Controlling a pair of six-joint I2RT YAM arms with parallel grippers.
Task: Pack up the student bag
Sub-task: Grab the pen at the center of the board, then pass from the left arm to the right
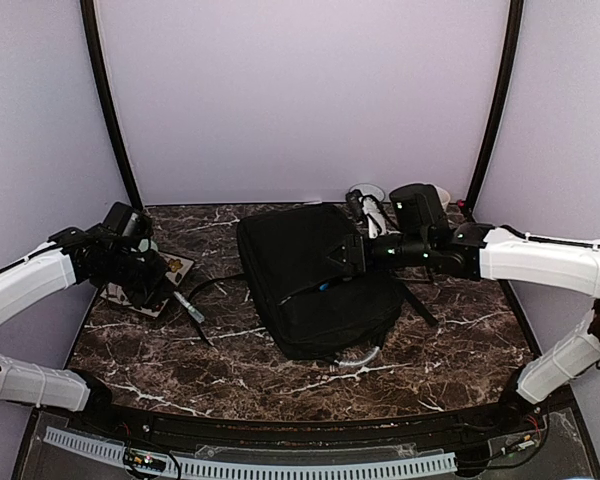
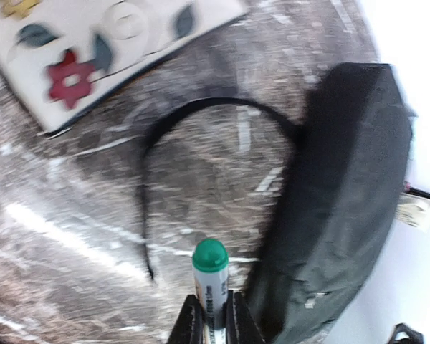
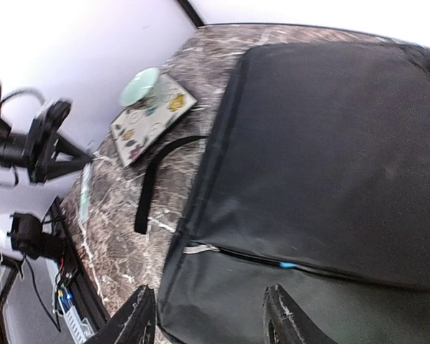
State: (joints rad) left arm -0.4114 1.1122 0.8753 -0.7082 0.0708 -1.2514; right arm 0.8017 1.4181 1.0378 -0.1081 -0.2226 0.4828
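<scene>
Green-capped marker [image 2: 211, 272], clamped low in my left pincer [image 2: 211, 319], could pivot loose. The student bag [image 1: 315, 280] lies flat mid-counter [image 1: 460, 340]; my right pincer [image 3: 211, 319] gapes over its zipper [image 3: 251, 256], which looks nearly shut and may block entry.

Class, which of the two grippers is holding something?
The left gripper: its jaws are shut on a green-capped marker. The right gripper hangs open over the student bag, empty.

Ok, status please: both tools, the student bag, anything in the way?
Left tool shut on green-capped tube. Right tool open, over student bag. Bag flat on table. Loose strap lies between tube and bag.
</scene>
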